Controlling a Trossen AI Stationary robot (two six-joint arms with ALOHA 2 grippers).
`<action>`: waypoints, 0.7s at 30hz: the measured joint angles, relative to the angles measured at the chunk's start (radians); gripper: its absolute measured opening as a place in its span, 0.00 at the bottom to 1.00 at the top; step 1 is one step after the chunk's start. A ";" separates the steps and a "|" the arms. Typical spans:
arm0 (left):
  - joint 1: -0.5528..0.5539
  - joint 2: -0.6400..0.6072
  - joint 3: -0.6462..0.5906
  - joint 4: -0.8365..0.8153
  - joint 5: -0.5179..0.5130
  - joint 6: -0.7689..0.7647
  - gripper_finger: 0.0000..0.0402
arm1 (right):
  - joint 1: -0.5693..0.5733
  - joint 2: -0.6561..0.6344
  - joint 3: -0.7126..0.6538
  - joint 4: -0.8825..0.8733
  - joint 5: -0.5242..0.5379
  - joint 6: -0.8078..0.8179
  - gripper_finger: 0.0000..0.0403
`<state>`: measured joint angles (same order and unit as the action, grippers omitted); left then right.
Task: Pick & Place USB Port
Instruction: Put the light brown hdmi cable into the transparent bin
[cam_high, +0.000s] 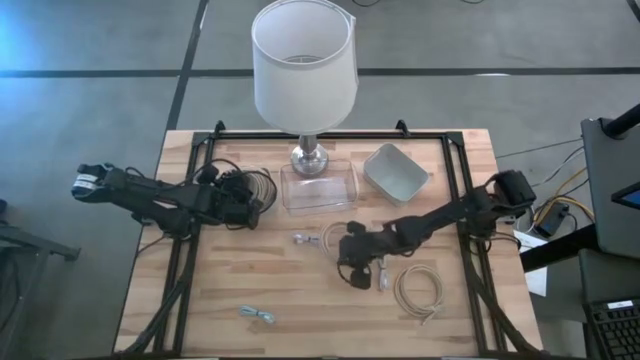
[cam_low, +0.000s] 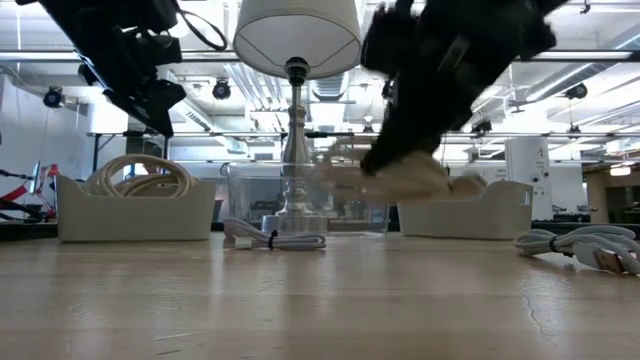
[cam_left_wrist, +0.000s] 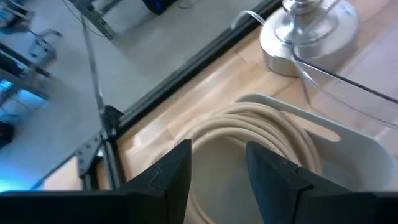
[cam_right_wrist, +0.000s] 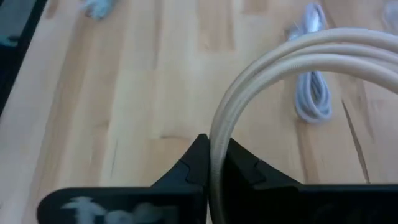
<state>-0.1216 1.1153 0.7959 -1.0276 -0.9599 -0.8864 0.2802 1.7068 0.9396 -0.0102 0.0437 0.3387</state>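
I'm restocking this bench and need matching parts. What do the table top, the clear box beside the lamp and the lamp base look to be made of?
Table top: pale wood planks, matte; grain and seams show. Clear box: likely transparent plastic, glossy; the table shows through its walls. Lamp base: seemingly polished metal, silvery with bright reflections. The cable in the right gripper looks rubbery, cream-coloured.

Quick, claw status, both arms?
Left claw: open, empty, above the coiled cable in its bin.
Right claw: closed on a beige cable.
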 joint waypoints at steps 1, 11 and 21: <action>-0.002 -0.001 0.000 0.014 0.016 0.004 0.39 | 0.011 -0.003 0.011 -0.009 0.024 -0.023 0.05; -0.064 -0.003 0.033 0.198 0.226 0.098 0.39 | 0.085 -0.006 0.127 -0.039 0.343 -0.380 0.05; -0.120 -0.002 0.050 0.571 0.313 0.211 0.39 | 0.040 0.007 0.168 -0.029 0.567 -0.483 0.05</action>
<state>-0.2417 1.1135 0.8463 -0.4564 -0.6465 -0.6752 0.3206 1.7138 1.1079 -0.0393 0.6111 -0.1441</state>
